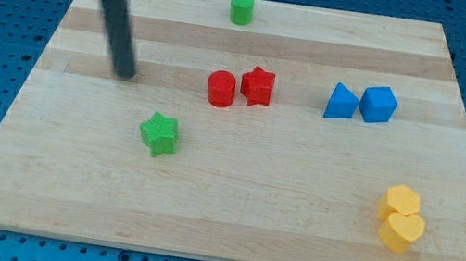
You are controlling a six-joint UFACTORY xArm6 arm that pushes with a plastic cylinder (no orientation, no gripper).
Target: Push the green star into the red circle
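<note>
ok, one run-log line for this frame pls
tip up-left of green star, no contact | green star down-left of red circle, apart | red circle beside red star | push not started

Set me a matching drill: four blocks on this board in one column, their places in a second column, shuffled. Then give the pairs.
1. green cylinder
2. green star
3. red star
4. blue cube

A. touching the blue triangular block
B. at the view's top edge
C. right beside the red cylinder
D. below and right of my tip

Pairs: 1-B, 2-D, 3-C, 4-A
</note>
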